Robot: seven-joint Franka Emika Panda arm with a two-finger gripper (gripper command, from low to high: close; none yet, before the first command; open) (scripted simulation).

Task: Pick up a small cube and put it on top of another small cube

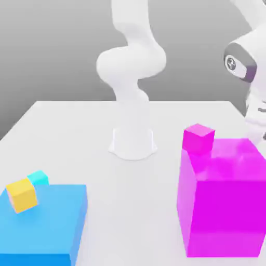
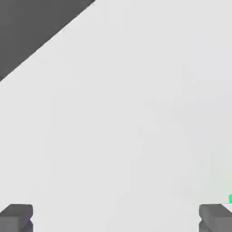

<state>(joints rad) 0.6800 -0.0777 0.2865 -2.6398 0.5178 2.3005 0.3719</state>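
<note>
Hand view: gripper (image 2: 116,217) over bare white table (image 2: 127,113)
Jaws: spread wide, holding nothing
Small cube (image 2: 230,198): green sliver at frame edge, just beside one fingertip (image 2: 215,216), outside the jaws
Cube facing/long axis: can't tell

Small block (image 1: 23,195) on big block (image 1: 44,223), exterior view's left; another on larger block (image 1: 223,208) right.

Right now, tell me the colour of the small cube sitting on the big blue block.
Yellow: the small cube shows best in the exterior view.
</note>
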